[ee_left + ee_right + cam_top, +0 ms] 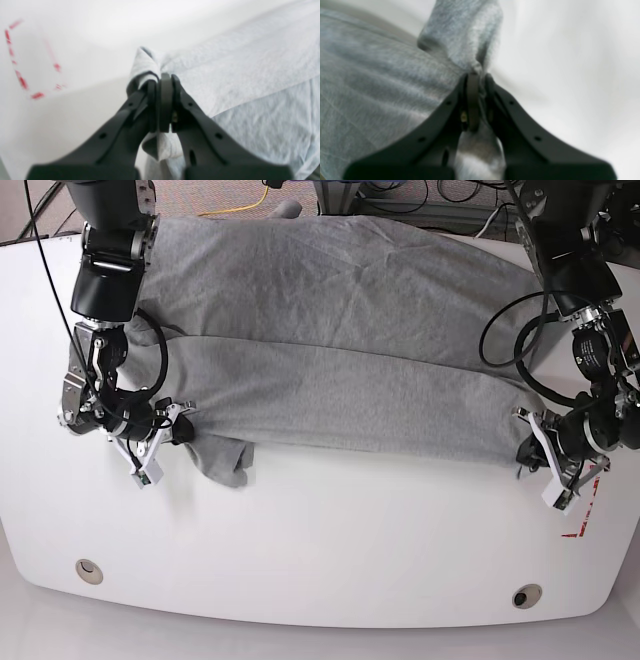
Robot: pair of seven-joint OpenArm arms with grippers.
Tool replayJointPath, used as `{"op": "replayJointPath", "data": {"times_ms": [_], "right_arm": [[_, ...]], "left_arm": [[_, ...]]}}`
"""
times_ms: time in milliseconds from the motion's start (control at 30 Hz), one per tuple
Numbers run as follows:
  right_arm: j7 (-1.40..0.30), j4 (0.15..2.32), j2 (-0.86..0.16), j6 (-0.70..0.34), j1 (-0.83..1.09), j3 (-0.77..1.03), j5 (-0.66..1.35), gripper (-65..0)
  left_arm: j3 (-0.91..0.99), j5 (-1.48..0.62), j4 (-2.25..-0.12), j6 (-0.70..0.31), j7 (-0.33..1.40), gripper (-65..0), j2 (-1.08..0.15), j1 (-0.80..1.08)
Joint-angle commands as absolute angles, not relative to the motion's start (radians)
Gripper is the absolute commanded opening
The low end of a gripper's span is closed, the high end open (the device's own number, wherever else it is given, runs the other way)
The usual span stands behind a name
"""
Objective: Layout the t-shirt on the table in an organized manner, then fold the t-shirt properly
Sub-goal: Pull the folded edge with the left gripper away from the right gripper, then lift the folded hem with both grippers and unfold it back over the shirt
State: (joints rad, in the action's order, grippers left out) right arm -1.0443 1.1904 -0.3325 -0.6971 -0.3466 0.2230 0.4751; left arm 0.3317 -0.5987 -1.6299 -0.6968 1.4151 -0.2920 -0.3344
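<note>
T-shirt (340,340) lies spread across the surface (330,550), stretched between both arms. Left gripper (163,80) clamped on one lower corner, right gripper (476,77) pinching the other w/ fabric bunched, likely so the near edge lifts evenly for a fold.

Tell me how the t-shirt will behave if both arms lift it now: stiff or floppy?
Likely floppy: the t-shirt bunches into soft folds at the left gripper and right gripper. The span between would probably sag. It looks light, and both jaws are clamped on cloth.
</note>
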Motion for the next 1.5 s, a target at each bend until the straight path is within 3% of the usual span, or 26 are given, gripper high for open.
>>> {"op": "replayJointPath", "data": {"times_ms": [0, 233, 667, 733, 833, 867, 933, 967, 1000, 1100, 1233, 1467], "right_arm": [[-1.03, 1.208, -0.354, -0.698, -0.398, 0.229, 0.483, -64.7], [-1.03, 1.202, -0.355, -0.698, -0.483, 0.225, 0.472, -64.7], [-0.974, 1.129, -0.352, -0.698, -0.621, 0.216, 0.437, -62.6], [-0.951, 1.118, -0.348, -0.698, -0.636, 0.206, 0.395, -56.9], [-0.926, 1.106, -0.331, -0.698, -0.667, 0.209, 0.325, -39.0], [-0.917, 1.101, -0.317, -0.698, -0.676, 0.22, 0.294, -26.5], [-0.908, 1.101, -0.308, -0.698, -0.68, 0.231, 0.268, -13.2], [-0.903, 1.101, -0.305, -0.698, -0.685, 0.232, 0.255, -3.5], [-0.901, 1.101, -0.305, -0.698, -0.691, 0.229, 0.252, 0.0], [-0.901, 1.101, -0.309, -0.698, -0.717, 0.208, 0.246, 0.0], [-0.905, 1.113, -0.312, -0.698, -0.722, 0.191, 0.249, 0.0], [-1.046, 1.264, -0.329, -0.698, -0.668, 0.203, 0.28, 0.0]], "left_arm": [[0.334, -0.605, -1.644, -0.698, 1.396, -65.0, -0.306, -0.392], [0.334, -0.536, -1.641, -0.698, 1.396, -65.0, -0.302, -0.481], [0.3, -0.394, -1.468, -0.698, 1.211, -65.0, -0.306, -0.593], [0.3, -0.371, -1.434, -0.698, 1.187, -65.0, -0.306, -0.604], [0.3, -0.331, -1.374, -0.698, 1.144, -61.8, -0.308, -0.624], [0.3, -0.308, -1.346, -0.698, 1.118, -57.1, -0.309, -0.63], [0.3, -0.289, -1.323, -0.698, 1.087, -50.7, -0.32, -0.634], [0.3, -0.278, -1.31, -0.698, 1.067, -45.1, -0.325, -0.634], [0.3, -0.272, -1.302, -0.698, 1.055, -41.9, -0.328, -0.636], [0.3, -0.257, -1.288, -0.698, 1.013, -29.3, -0.329, -0.636], [0.3, -0.223, -1.29, -0.698, 0.984, -18.5, -0.337, -0.636], [0.3, -0.216, -1.313, -0.698, 0.98, -16.4, -0.367, -0.631]]}}
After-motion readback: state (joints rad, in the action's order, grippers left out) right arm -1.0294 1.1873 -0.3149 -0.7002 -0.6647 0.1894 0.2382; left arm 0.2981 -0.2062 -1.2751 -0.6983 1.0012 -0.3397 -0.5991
